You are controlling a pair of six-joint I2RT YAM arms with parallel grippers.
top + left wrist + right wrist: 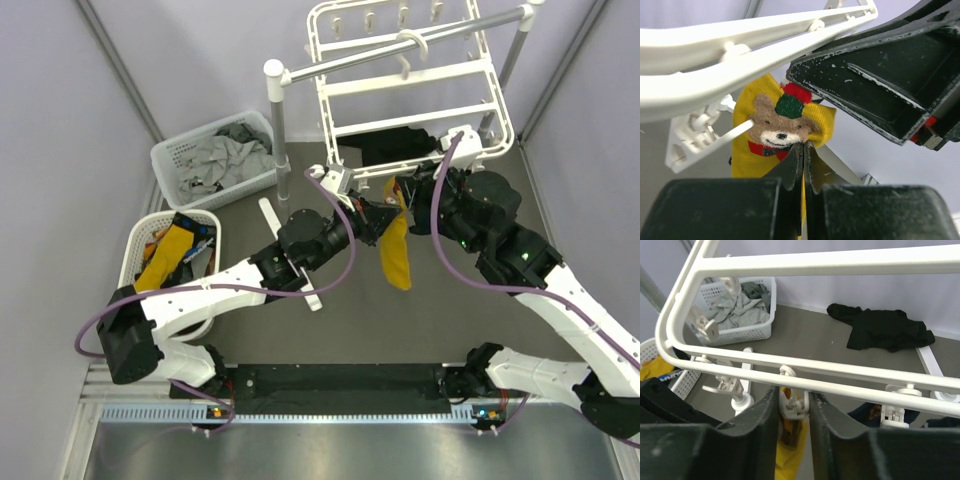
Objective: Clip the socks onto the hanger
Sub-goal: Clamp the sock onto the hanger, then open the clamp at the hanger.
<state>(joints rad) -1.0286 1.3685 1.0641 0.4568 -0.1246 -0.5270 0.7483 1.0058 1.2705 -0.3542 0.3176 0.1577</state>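
Looking down from the top camera, the left arm reaches in from the lower left and the right arm from the lower right. The left gripper (380, 220) and right gripper (404, 192) meet at the near rail of the white hanger (415, 80), which is hooked over a grey pole rack (277, 110). A yellow sock (397, 258) dangles between them, its top up at the grippers and the rest hanging free above the bench (350, 330). A black garment (398, 143) lies under the hanger. At the left stand a white basket (200, 133) of pale grey cloths (225, 155) and a second basket (133, 240) holding more socks (165, 255).

From the left wrist, the left gripper is closed, pinching the edge of the yellow sock just beside its bear patch (781, 125). Hanger rails cross above, and the right gripper's dark finger stands at the upper right, near the sock.

From the right wrist, the right gripper's jaws stand narrowly apart, closed around a white clip (791, 405) that hangs from the hanger's rail, with one finger against each side. The yellow sock hangs straight below that clip, but whether the clip bites the sock cannot be told.
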